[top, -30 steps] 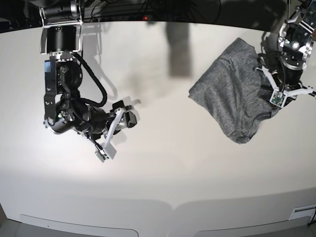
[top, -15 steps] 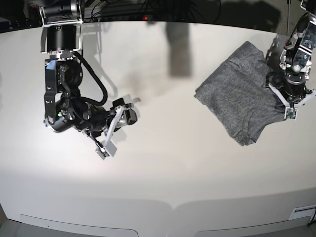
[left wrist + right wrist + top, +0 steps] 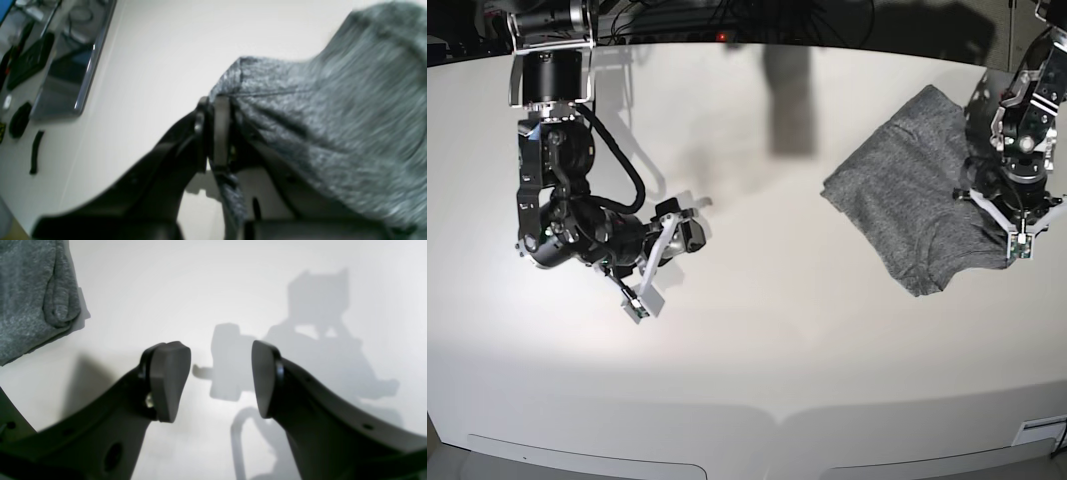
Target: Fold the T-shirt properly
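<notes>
Pinching grey T-shirt (image 3: 333, 133) — left pincer (image 3: 218, 133) closed; right pincer (image 3: 220, 380) wide, empty — white table (image 3: 727, 360).

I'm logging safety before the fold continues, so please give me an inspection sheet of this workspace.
Surface: smooth white tabletop, shadows across it
Job's things: heathered charcoal-grey knit T-shirt, compact but creased, not neatly squared
Clutter: short curved black strip, identity unclear
Left pincer: closed on the T-shirt's edge
Right pincer: open, nothing held
Cables: thick black cable looping along the right arm
Surroundings: small red light beyond the far edge; dark glossy panel
</notes>
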`<action>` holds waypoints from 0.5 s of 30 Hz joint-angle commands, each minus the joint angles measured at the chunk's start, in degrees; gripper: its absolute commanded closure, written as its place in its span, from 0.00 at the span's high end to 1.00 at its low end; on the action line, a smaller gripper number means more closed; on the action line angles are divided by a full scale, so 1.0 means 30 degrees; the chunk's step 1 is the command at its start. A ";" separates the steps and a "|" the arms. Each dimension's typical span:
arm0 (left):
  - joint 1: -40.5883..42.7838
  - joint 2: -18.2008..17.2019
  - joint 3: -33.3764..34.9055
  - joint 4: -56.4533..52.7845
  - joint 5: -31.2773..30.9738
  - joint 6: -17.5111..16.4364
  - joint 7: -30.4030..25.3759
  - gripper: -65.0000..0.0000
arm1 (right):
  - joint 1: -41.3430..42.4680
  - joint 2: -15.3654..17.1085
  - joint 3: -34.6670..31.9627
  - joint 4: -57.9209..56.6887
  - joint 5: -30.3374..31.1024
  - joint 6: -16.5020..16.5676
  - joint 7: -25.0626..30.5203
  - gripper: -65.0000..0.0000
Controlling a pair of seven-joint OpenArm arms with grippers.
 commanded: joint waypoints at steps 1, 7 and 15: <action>-0.0510 -0.0386 -0.0182 0.0321 0.0350 0.0131 0.0102 0.03 | 0.0459 0.0102 0.0058 0.0321 0.0255 0.0007 0.0284 0.52; -0.1428 -0.0648 -0.0182 0.0313 0.0364 -0.1384 0.2586 0.27 | 0.0459 0.0102 0.0058 0.0321 0.0321 0.0007 -0.0175 0.52; -0.2310 -0.1042 -0.0182 0.0321 0.0357 -0.1457 0.4852 0.40 | 0.0466 0.0102 0.0058 0.0321 0.1151 0.0022 -0.0692 0.52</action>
